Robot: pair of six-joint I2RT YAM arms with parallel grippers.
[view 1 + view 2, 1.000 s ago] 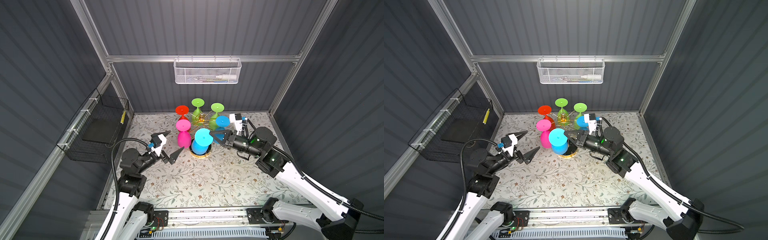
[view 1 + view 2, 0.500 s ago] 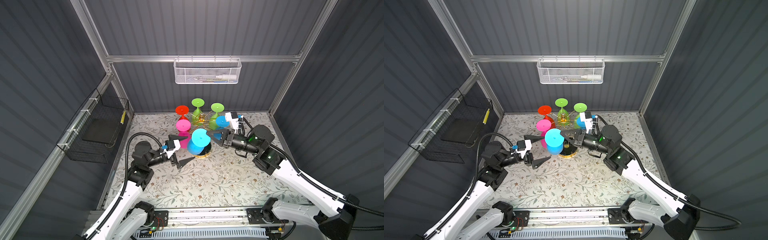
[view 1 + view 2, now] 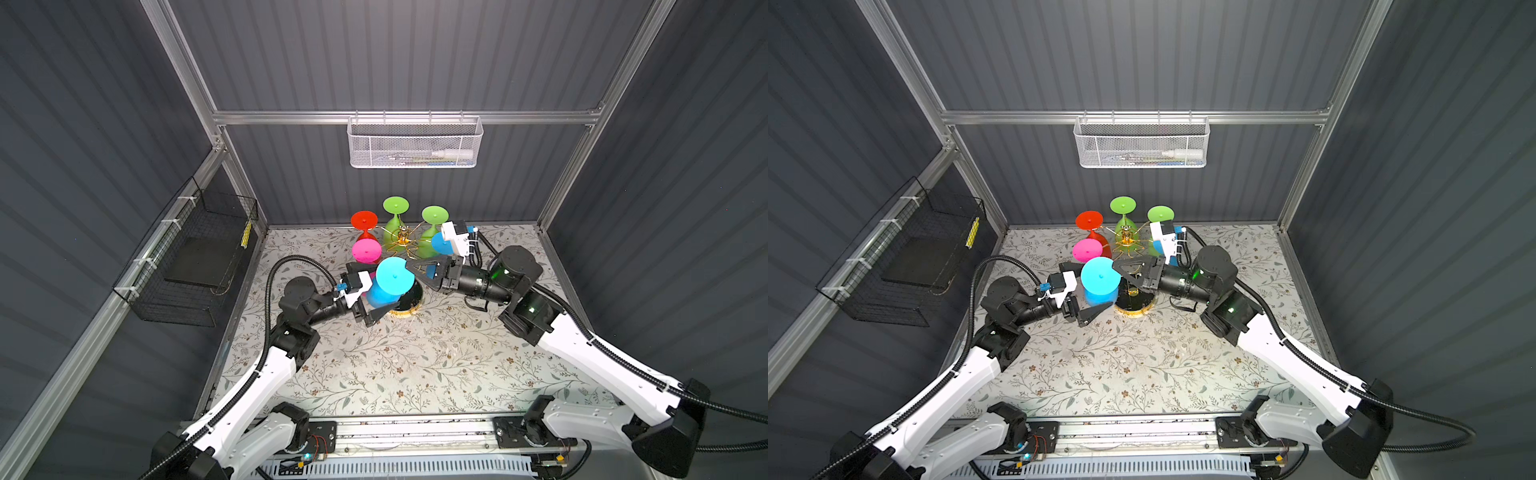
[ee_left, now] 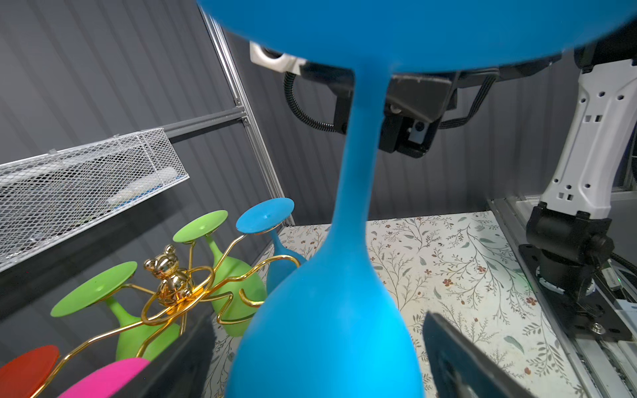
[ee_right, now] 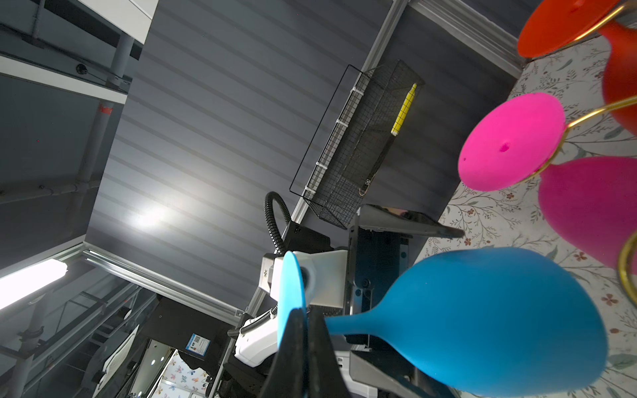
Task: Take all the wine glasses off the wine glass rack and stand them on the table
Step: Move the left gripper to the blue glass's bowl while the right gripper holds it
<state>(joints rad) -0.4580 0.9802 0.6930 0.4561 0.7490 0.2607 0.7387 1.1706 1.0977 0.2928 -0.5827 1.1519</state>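
Seemingly light and soft, the inverted blue wine glass (image 3: 390, 276) sits foot-edge pinched in the right gripper (image 5: 305, 324), its bowl, still ungripped, between the jaws of the wide-spread left gripper (image 3: 368, 293)

One wine glass rack (image 3: 402, 237). Six wine glasses: two blue, the near blue glass (image 3: 392, 274) in front of the rack and the far blue glass (image 3: 437, 244) on its right; two green, the back green glass (image 3: 395, 205) and the right green glass (image 3: 434, 215) behind it; one red glass (image 3: 364, 219) and one pink glass (image 3: 366, 251) on its left. Two baskets: one white mesh basket (image 3: 415, 145), one black wire basket (image 3: 187, 257).
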